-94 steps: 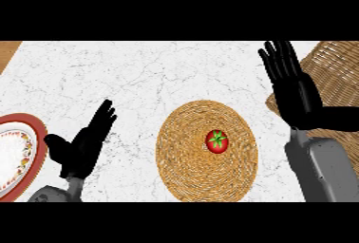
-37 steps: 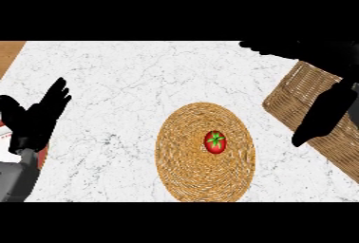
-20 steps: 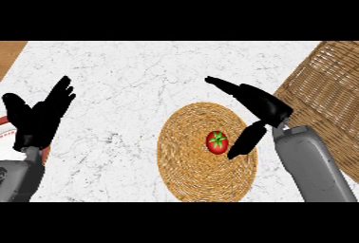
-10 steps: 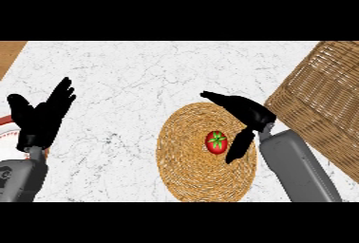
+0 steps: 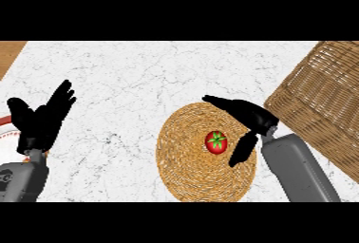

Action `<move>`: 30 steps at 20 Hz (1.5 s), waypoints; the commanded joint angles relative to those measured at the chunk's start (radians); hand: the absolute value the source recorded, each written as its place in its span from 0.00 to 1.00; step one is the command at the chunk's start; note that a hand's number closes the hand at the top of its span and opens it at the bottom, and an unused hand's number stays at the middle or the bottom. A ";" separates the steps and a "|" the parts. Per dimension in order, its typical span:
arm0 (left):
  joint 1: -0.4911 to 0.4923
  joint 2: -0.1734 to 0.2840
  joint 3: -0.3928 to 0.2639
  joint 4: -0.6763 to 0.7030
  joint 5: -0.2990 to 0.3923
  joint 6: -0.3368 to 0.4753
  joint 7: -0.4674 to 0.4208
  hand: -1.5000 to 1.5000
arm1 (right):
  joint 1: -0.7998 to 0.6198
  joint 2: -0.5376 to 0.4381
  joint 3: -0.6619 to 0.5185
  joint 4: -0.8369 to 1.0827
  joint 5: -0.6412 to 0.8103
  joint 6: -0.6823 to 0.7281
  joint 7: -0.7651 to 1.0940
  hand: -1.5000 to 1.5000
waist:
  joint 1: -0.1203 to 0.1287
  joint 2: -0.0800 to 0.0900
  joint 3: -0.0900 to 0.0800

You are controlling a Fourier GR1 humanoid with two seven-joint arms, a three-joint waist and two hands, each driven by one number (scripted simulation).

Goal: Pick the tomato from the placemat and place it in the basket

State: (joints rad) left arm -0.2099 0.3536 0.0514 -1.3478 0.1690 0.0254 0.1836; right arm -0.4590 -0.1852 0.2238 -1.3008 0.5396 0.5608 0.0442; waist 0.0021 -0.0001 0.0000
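Basket (image 5: 319,102) cut off at the right edge; plate (image 5: 7,128) mostly hidden behind the left hand (image 5: 38,123) and the left edge.

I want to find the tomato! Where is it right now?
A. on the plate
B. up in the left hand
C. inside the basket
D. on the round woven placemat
D: the tomato sits near the middle of the placemat, with the open right hand just beside it and the basket off to the right.

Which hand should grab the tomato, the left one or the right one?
Probably the right hand: it is open beside the tomato on the placemat, with the basket on its side. The left hand rests far off.
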 commanded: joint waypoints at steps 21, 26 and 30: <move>-0.011 -0.017 0.108 -0.005 -0.054 -0.112 0.019 0.50 | 0.051 0.033 0.004 0.066 0.212 -0.036 -0.152 0.00 | -0.001 0.000 0.000; -0.013 -0.065 0.087 -0.033 -0.077 -0.074 0.033 0.50 | 0.083 0.067 0.106 0.068 0.314 -0.081 -0.178 1.00 | -0.001 0.000 0.000; 0.009 -0.056 0.099 -0.098 -0.084 -0.072 0.078 0.50 | 0.016 0.099 0.081 0.182 0.349 -0.111 -0.213 1.00 | 0.003 0.000 0.000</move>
State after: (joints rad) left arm -0.2114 0.2871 0.1351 -1.3999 0.0844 -0.0359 0.2308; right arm -0.4170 -0.1146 0.3028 -1.1886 0.8506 0.4614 -0.1558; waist 0.0035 -0.0037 -0.0015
